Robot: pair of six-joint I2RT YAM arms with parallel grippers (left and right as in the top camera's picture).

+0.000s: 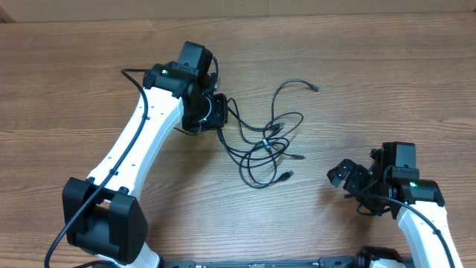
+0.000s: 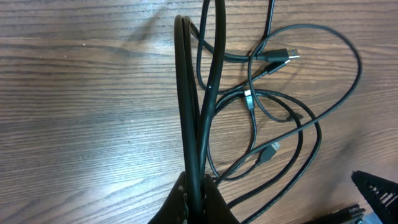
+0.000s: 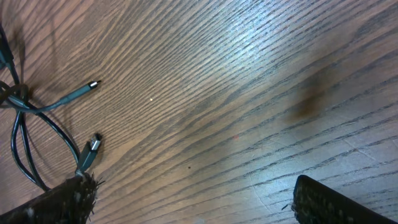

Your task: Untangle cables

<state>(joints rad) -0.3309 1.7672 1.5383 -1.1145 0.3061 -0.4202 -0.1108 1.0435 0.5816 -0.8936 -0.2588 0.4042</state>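
Left hand is pressed together, pinching the cables at the left end of the bundle. Left wrist view: several strands come straight out of the closed fingertips, side by side, then fan into loops. Can't tell how many strands are in the pinch.

Cables sit as one loose tangle around the middle of the surface, just right of the left hand. Loops overlap and cross at a knot-like spot mid-tangle. One strand arcs toward the far-right corner and ends in a free plug. Two more plug ends lie flat on the near side of the tangle. A USB-type plug rests against another strand in the left wrist view.

Right hand is spread wide, holding nothing. It's toward the right edge, closer to the near edge, apart from the main loops. Right wrist view: bare wood between its fingers. One strand passes out of sight behind a finger; touching or not, can't tell.
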